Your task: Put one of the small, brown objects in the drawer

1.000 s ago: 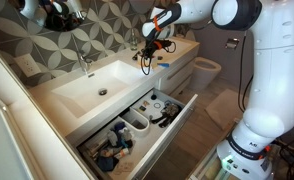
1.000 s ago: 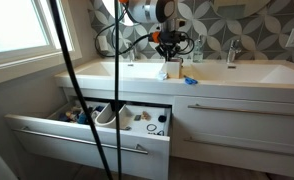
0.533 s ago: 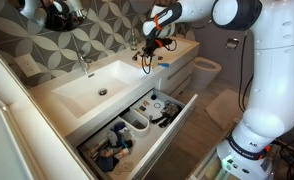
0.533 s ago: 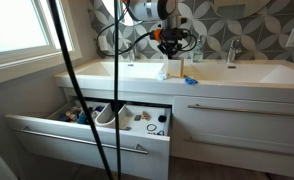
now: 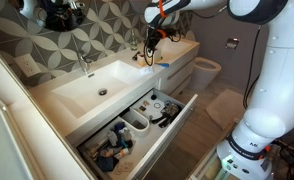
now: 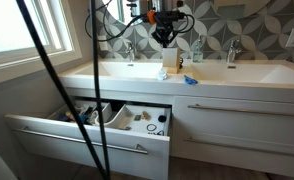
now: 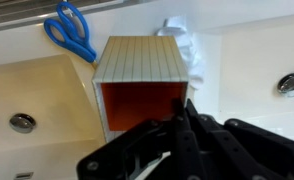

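The pincer [image 6: 165,37] hangs high above the counter [image 6: 127,84], over the strip between the two basins. In both exterior views it is too small and dark to read. The wrist view shows the pincer [image 7: 183,112] with its black fingers lying close together, pinching the rim of a box. Only that view shows the box [image 7: 142,85] clearly: ribbed pale side, orange-brown inside, held by its rim between the fingers, off the counter. Blue scissors [image 7: 75,30] and a crumpled white thing [image 7: 182,38] lie on the counter. A small brown piece can be made out in the open drawer. The drawer [image 5: 173,124] shows only from outside, pulled open below the basin [image 5: 95,88] and cluttered.
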{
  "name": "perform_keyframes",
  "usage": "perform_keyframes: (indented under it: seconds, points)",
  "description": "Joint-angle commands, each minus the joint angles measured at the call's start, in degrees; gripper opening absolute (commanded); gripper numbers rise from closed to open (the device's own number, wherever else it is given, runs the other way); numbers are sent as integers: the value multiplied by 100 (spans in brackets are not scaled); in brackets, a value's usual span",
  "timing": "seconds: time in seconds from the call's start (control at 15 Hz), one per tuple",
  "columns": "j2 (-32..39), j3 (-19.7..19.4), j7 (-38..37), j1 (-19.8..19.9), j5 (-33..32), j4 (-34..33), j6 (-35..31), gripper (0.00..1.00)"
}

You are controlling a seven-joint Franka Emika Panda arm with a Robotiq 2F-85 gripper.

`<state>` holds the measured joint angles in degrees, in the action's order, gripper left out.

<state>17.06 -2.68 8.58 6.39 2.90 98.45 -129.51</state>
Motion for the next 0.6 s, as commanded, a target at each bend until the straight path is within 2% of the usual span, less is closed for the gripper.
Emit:
perform_keyframes:
  seconds: [0.0,0.13,0.53]
  points:
    - [-918,155,125,-211,-80,925,199,1]
    - [-1358,266,375,-349,-94,1398,220,1]
    - [-2639,425,2065,-717,238,2777,275,1]
